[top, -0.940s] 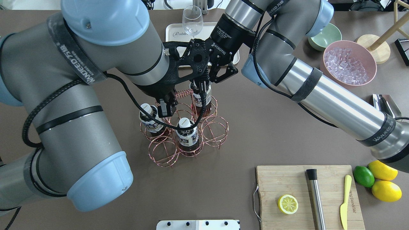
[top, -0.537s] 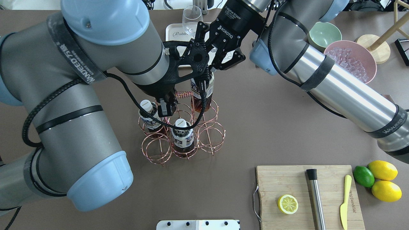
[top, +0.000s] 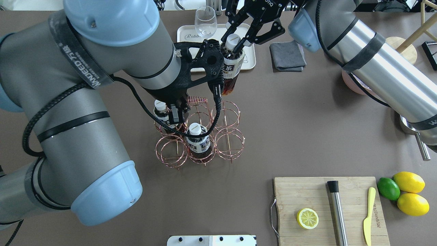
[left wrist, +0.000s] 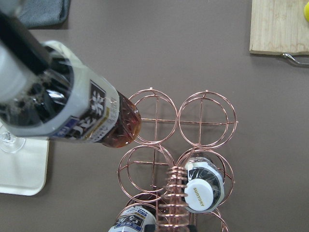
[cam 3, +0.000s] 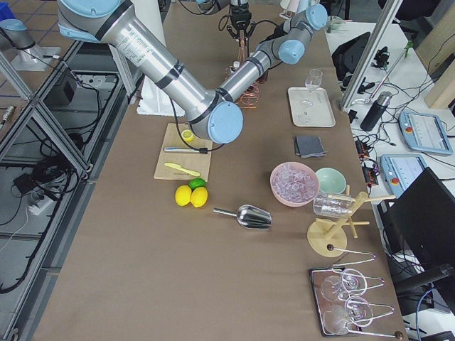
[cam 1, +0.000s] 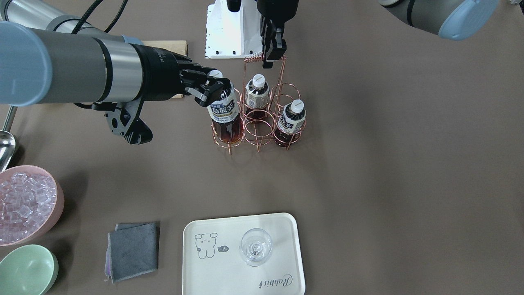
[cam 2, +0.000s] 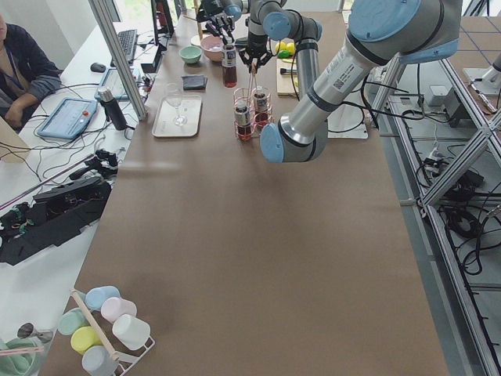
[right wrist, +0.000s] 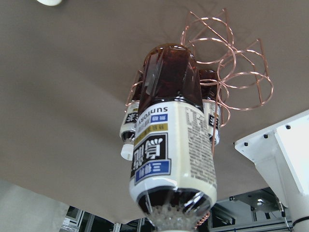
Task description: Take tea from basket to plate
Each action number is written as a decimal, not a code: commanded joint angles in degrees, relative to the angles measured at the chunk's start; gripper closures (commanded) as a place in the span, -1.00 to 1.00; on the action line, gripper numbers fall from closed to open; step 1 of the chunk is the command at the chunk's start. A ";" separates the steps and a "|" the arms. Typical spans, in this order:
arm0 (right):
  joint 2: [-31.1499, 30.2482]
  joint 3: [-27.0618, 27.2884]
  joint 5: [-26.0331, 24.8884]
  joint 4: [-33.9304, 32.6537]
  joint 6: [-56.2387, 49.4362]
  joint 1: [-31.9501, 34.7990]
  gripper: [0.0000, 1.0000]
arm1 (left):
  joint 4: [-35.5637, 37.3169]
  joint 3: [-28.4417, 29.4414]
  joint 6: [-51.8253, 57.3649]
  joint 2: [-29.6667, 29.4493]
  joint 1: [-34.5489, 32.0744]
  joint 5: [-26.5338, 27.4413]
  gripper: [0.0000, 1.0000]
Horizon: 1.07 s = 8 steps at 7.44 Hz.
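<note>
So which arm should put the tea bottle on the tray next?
Right. The right tool holds the bottle lifted above the basket, ready to carry to the tray. The left tool is occupied gripping the basket's handle.

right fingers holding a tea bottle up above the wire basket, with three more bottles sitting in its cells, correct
Not quite: two bottles sit in the basket, not three. The overhead exterior view shows a rear bottle and a front bottle, with the other cells empty. The rest holds: the right fingers grip a tea bottle by its neck above the basket.
</note>
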 commanded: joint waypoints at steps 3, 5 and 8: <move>-0.68 -3.31 -8.30 -0.05 -21.64 2.19 1.00 | 1.19 -0.46 0.35 -1.03 -1.81 0.02 1.00; -0.15 -3.14 -17.25 -0.05 -32.01 -0.09 1.00 | 1.46 -0.72 0.53 -1.11 -3.30 0.02 1.00; -0.06 -4.02 -20.82 -3.55 -41.53 0.07 1.00 | 3.47 -0.72 2.36 -1.82 -8.21 -0.42 1.00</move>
